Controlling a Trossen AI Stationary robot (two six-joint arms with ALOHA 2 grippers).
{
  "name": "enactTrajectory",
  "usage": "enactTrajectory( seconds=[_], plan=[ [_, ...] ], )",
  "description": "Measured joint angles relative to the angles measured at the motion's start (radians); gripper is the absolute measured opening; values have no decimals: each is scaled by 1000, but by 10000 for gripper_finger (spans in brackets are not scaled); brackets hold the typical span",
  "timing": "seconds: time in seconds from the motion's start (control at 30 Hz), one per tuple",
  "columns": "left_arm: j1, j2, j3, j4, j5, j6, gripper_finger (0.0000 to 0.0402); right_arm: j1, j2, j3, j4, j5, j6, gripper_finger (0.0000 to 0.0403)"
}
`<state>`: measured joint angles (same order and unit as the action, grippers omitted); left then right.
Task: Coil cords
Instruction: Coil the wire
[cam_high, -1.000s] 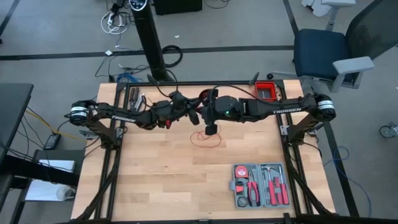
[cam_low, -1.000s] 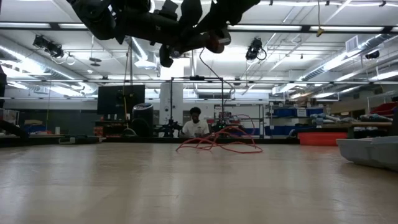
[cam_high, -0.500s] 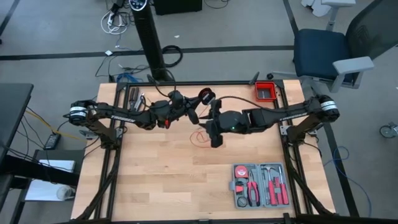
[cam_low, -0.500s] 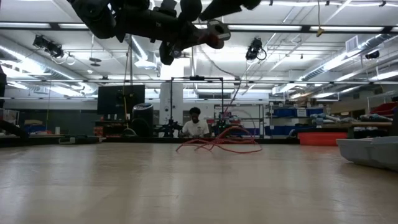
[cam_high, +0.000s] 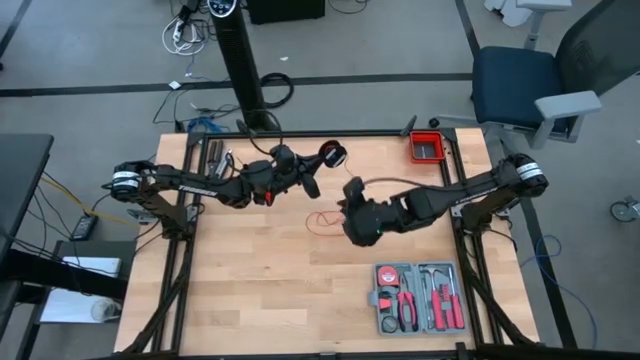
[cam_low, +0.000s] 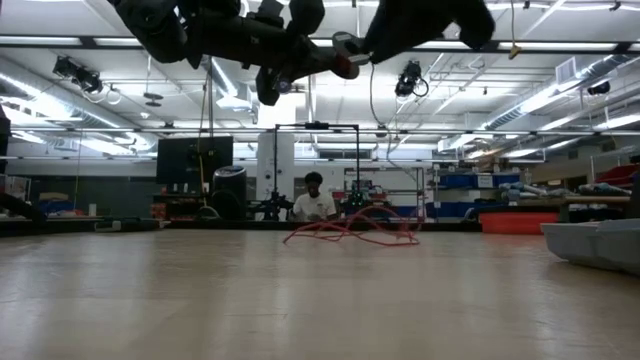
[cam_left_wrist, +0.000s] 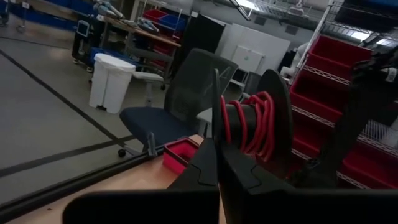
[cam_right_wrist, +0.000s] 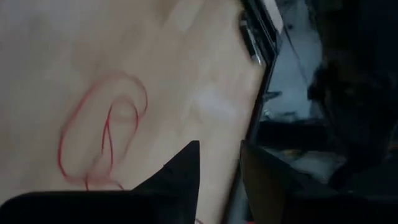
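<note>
My left gripper (cam_high: 312, 180) is shut on a black spool (cam_high: 331, 153) wound with the red cord (cam_left_wrist: 249, 121), held above the table's far middle. It also shows at the top of the low view, where the spool (cam_low: 345, 62) hangs high over the table. More of the red cord lies in loose loops (cam_high: 325, 218) on the wood, seen as a tangle (cam_low: 355, 232) in the low view. My right gripper (cam_high: 352, 232) hovers just right of those loops (cam_right_wrist: 102, 134), tilted downward. Its fingers (cam_right_wrist: 186, 171) stand apart with nothing between them. My left gripper pinches the rim of the spool's nearer thin flange (cam_left_wrist: 214, 127) between its two fingers. The fingers come at it about level, from the table's left. The spool is lifted clear of the table, with its wound cord beyond the fingertips.
A grey tool case (cam_high: 420, 297) with red-handled tools lies at the near right. A red bin (cam_high: 427, 147) sits at the far right corner, and loose tools (cam_high: 220, 155) at the far left. A person (cam_low: 315, 200) sits in the room behind the table.
My right gripper has swung away from the spool toward the table's near and right side, rolling and tipping downward as it went. My left gripper and the spool have kept still. The loose loops stay on the table.
</note>
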<state>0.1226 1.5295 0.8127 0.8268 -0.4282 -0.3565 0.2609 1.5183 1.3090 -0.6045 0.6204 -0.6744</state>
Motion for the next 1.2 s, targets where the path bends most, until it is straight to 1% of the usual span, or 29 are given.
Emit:
enactTrajectory(
  seconds=[0.07,0.2,0.3,0.37,0.47,0.53,0.67,0.83,0.93,1.2],
  plan=[
    [0,0,0,0,3,-1,0,18,0,0,-31,38,-85,109],
    [0,0,0,3,4,-19,0,19,0,0,-114,113,-184,105],
    [0,0,-1,11,20,-22,0,-10,0,-4,-189,114,-258,102],
    [0,0,-1,15,22,-22,0,-33,0,-22,-202,115,-314,100],
    [0,0,-1,16,22,-30,0,-61,0,-57,-231,71,-415,100],
    [0,0,-1,17,22,-38,0,-77,0,-89,-220,44,-474,101],
    [0,0,-1,16,22,-39,0,-95,1,-134,-148,94,-567,97],
    [0,0,-1,16,22,-41,0,-120,1,-179,-19,75,-685,89],
    [0,0,-1,16,22,-41,0,-142,1,-201,6,77,-755,87],
    [0,0,-2,14,22,-41,0,-178,1,-208,6,76,-756,87]
  ],
)
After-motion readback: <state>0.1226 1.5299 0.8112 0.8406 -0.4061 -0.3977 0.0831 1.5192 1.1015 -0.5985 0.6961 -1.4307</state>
